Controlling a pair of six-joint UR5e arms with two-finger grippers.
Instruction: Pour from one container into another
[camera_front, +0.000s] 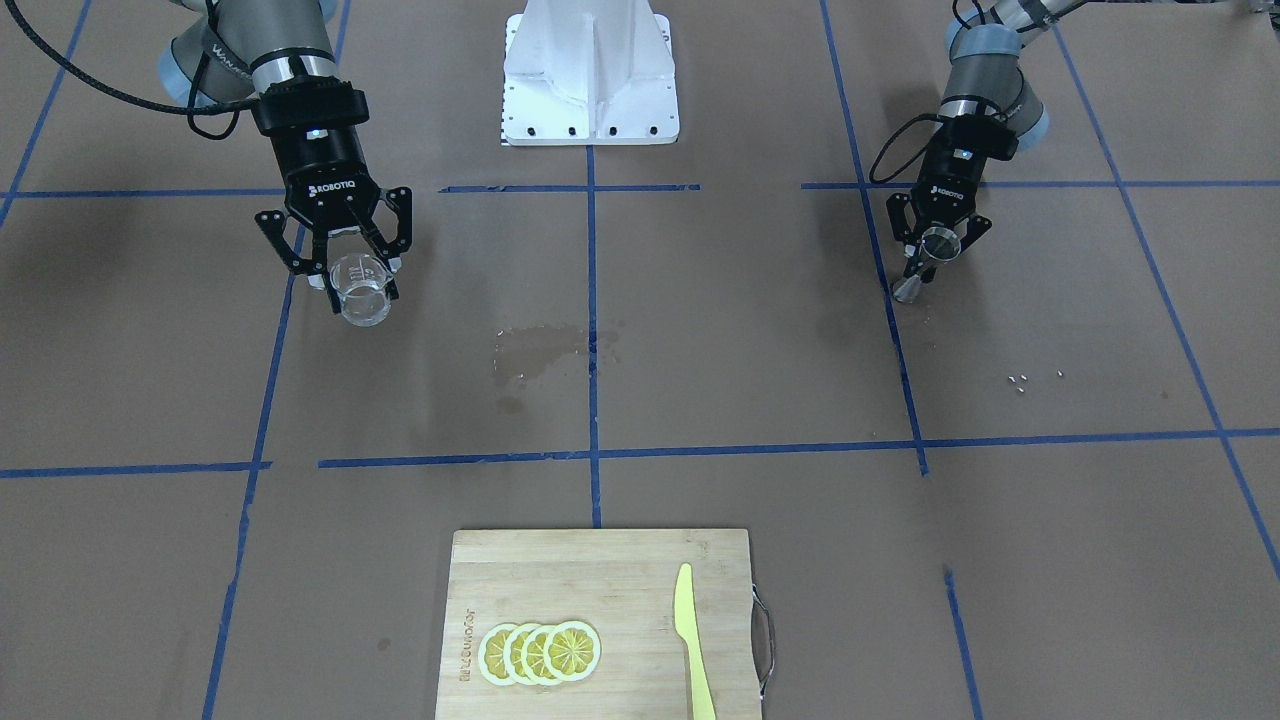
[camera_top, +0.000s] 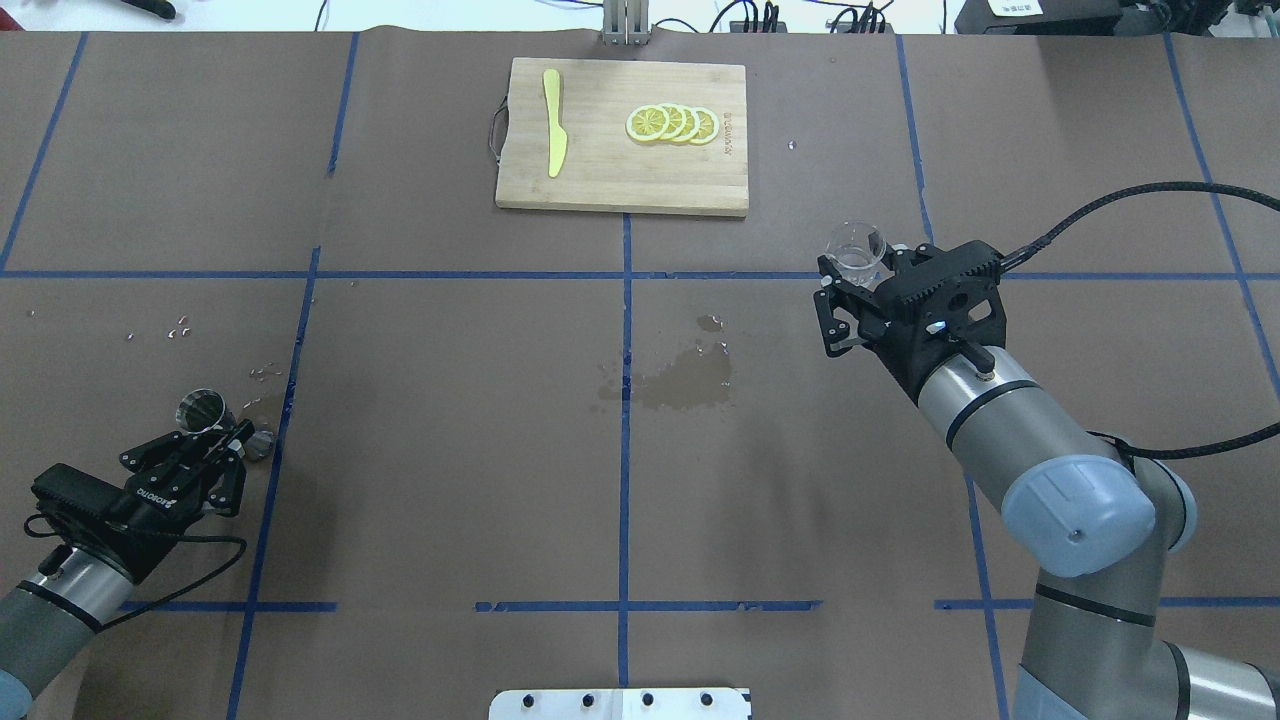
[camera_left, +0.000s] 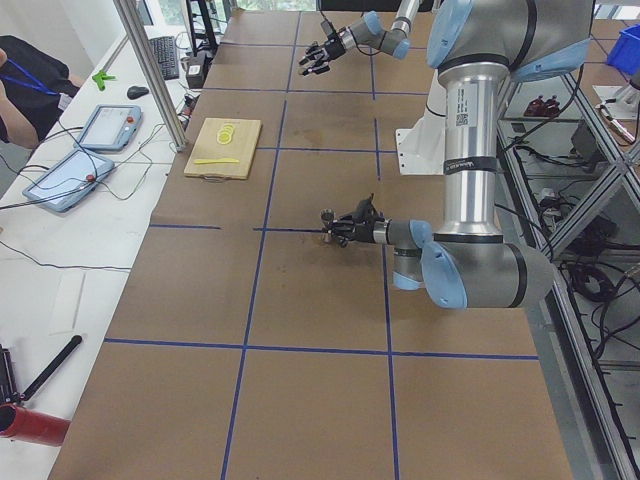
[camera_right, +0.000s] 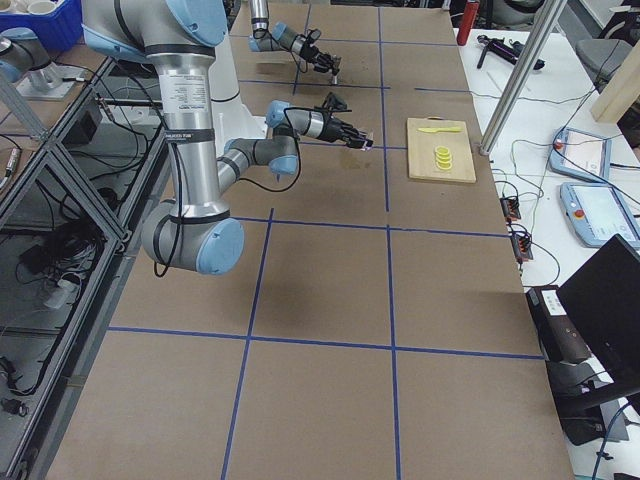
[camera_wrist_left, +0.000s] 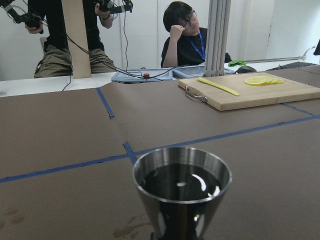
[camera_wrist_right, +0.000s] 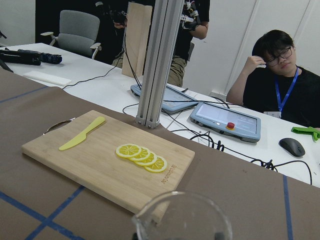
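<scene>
Where the front-facing camera looks down on the surface (camera_front: 700, 330), the right claw (camera_front: 345, 265) is clenched around the clear beaker (camera_front: 361, 292), which looks raised. Well apart from it, the left claw (camera_front: 938, 252) grips the steel jigger (camera_front: 928, 262) at its narrow waist and holds it upright. A damp patch (camera_front: 545, 350) darkens the paper between the two arms.

From overhead, the beaker sits mouth-up between the right fingers. The jigger hangs low, and I cannot tell whether its foot touches the surface.

Both side views show the arms far apart along the surface, but they are too small to add more.

The left wrist camera shows the jigger's upper cup holding dark liquid with bright glints on it.

The right wrist camera catches only the beaker's rim and pouring lip at the bottom edge, so its contents are possibly nil, though I cannot say. Beyond it lies a cutting board (camera_wrist_right: 107, 165) with lemon slices (camera_wrist_right: 142, 156) and a yellow knife (camera_wrist_right: 82, 134).

The beaker is likely light, stiff, slick and breakable. It is best held around the wall below the rim with the lip left free and only a modest squeeze. The jigger is rigid, smooth metal and top-heavy once filled, so the waist is the sound place to take it.
</scene>
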